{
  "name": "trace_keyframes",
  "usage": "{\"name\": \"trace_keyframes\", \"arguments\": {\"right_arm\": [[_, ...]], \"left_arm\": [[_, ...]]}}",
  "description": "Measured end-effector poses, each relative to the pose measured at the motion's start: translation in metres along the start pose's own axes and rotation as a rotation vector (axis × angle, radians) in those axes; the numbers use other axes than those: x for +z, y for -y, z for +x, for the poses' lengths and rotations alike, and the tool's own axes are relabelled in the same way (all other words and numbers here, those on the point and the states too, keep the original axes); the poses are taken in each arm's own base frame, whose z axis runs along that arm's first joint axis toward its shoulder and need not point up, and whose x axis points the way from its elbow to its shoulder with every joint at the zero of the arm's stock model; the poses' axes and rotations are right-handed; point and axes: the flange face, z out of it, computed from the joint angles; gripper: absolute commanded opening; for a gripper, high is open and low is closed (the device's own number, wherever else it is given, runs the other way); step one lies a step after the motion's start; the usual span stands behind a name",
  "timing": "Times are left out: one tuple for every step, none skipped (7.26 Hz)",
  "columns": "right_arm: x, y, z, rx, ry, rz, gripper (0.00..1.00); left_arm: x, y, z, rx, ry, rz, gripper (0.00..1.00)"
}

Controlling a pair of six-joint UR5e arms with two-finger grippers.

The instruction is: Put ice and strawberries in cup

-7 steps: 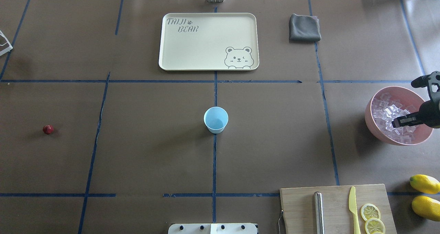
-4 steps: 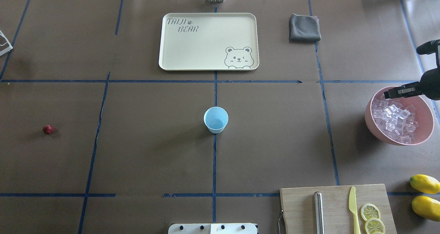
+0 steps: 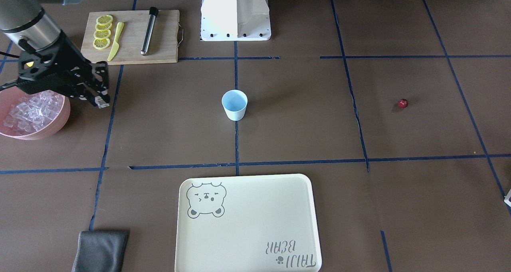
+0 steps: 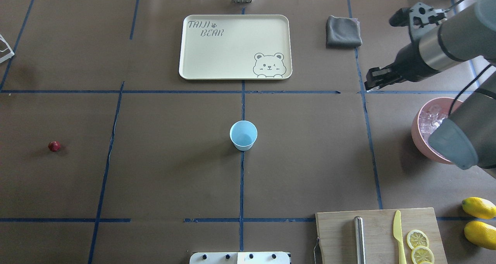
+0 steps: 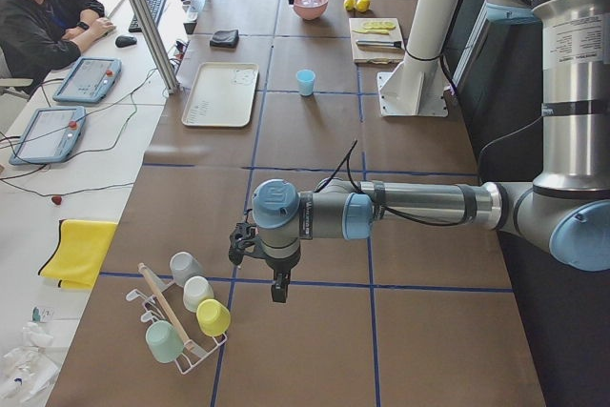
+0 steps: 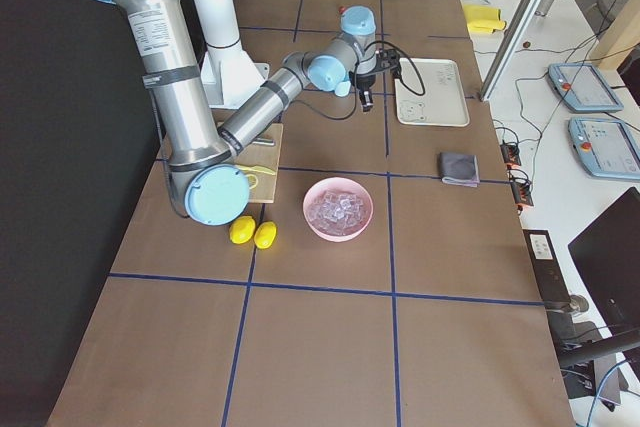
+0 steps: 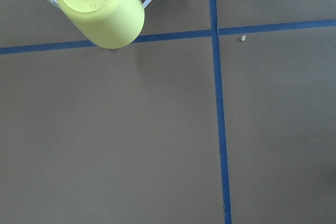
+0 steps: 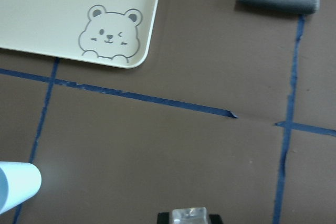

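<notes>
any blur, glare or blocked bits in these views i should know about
Overhead exterior: the right arm's elbow looms large and soft, hiding part of the pink bowl. Right wrist-mounted: the ice cube in the right gripper is slightly blurred at the bottom edge; the cup is cropped. Exterior front-facing: even light, only a soft shadow beside the cup.

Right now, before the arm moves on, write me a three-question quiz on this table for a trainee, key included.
1. True or false: the strawberry lies inside the cup.
2. What does the right gripper hold? A) a lemon slice B) an ice cube C) nothing
3. Fill in: the rest of the ice lies in the pink ____.
Key: 1 false, it lies apart from the cup, on the robot's left; 2 B; 3 bowl.
</notes>
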Motion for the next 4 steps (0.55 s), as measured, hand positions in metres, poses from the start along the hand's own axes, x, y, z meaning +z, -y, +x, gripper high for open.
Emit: {"name": "trace_keyframes", "arguments": {"right_arm": [[0.010,0.000,-0.065,0.026,-0.011,0.000,0.00],[0.028,-0.002,-0.125,0.052,-0.022,0.010,0.00],[0.051,-0.005,-0.179,0.075,-0.037,0.016,0.00],[0.076,-0.009,-0.224,0.092,-0.058,0.014,0.00]], "left_arm": [[0.000,0.000,0.000,0.000,0.000,0.000,1.00],[0.000,0.000,0.000,0.000,0.000,0.000,1.00],[0.000,0.000,0.000,-0.001,0.000,-0.001,1.00],[0.001,0.000,0.000,-0.001,0.000,-0.001,1.00]]}}
